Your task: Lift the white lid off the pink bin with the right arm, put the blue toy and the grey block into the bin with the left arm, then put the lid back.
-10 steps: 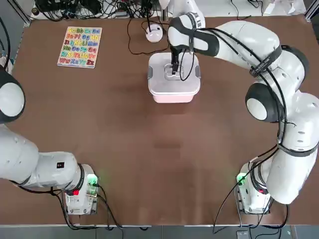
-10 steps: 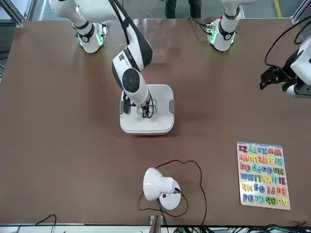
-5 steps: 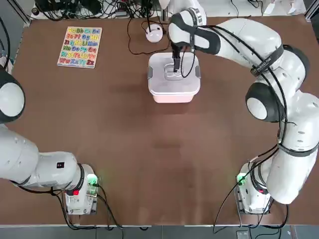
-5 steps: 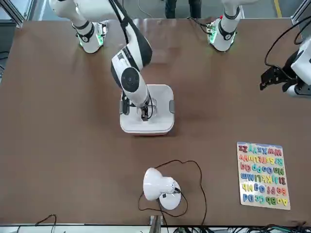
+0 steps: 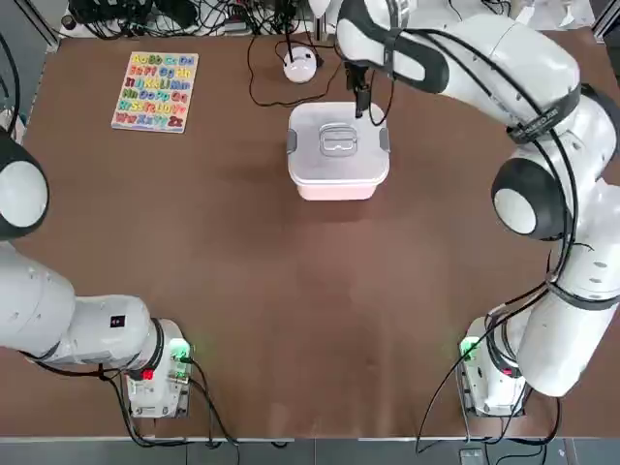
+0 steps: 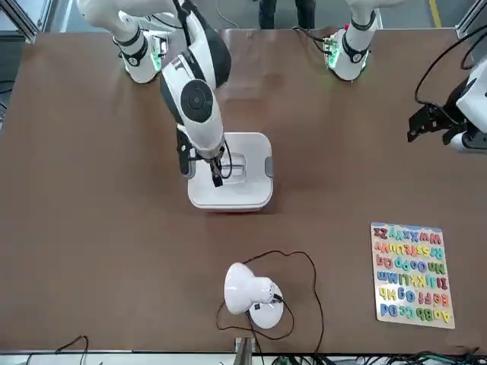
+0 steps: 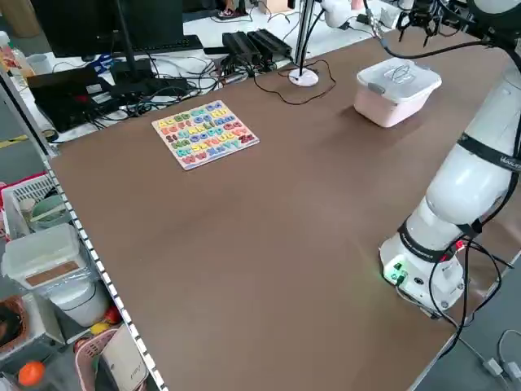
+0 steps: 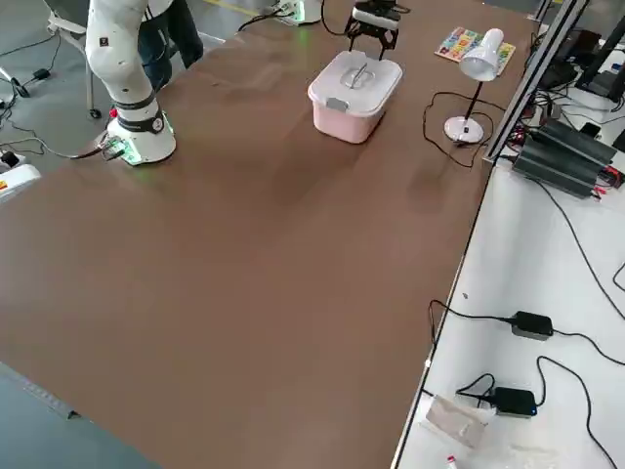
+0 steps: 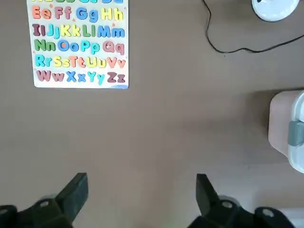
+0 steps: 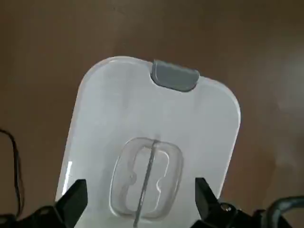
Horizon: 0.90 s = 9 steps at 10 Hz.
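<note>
Hovering over the white lid with its claw spread wide, the right gripper holds nothing. In the right wrist view, its two fingers stand well apart above the lid, and the clear centre handle shows between them. The top view puts that gripper toward the lid's far edge, as seen from the robot, with the right arm reaching out from its base to get there.

The lid sits flat on the pink bin, covering its mouth. One grey clip shows clearly in the right wrist view, at the lid's side. The bin stands upright on the brown table.

On the robot's left side of the table, the left arm keeps its distance from the bin. Its gripper, the left gripper, is wide open too, with only bare tabletop between its fingers in its wrist view.

A colourful letter board lies flat on the table, well to the left of the bin. Just beyond the bin, a small white lamp stands on its round base, its dark cable looping around it. Behind the table, a person's legs show in the front view.
</note>
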Available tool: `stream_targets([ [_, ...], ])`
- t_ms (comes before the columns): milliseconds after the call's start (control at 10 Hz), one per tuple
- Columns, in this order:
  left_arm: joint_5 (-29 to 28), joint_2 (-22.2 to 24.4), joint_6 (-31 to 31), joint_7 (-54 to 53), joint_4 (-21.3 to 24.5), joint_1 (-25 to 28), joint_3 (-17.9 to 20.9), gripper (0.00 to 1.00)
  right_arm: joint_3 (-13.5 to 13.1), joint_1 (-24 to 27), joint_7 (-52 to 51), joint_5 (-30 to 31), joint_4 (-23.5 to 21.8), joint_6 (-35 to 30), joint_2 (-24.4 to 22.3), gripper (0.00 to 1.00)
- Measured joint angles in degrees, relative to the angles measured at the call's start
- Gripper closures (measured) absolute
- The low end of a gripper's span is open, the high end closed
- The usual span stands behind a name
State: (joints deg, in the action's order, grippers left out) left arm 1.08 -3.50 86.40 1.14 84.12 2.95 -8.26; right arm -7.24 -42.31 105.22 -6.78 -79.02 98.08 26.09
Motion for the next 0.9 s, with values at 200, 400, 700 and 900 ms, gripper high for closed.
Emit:
stream_targets([
  [200,0.0,0.0,0.0,0.0,0.0,0.0,-0.3,0.0,-0.2,4.0,-16.7,0.2,0.1,-7.2,-3.8,0.0],
  [400,-0.5,0.0,0.1,0.0,0.0,0.0,-0.4,0.0,-0.4,9.3,-34.4,1.3,0.1,-12.6,-7.3,0.0],
  [700,-1.8,0.1,0.1,0.0,-0.1,0.1,-1.3,0.0,-0.5,18.0,-56.4,3.8,0.0,-17.5,-10.4,0.0],
  [900,-1.8,0.2,0.1,0.0,-0.1,0.1,-1.4,0.0,-0.6,23.7,-69.0,5.4,0.0,-19.7,-12.8,0.0],
])
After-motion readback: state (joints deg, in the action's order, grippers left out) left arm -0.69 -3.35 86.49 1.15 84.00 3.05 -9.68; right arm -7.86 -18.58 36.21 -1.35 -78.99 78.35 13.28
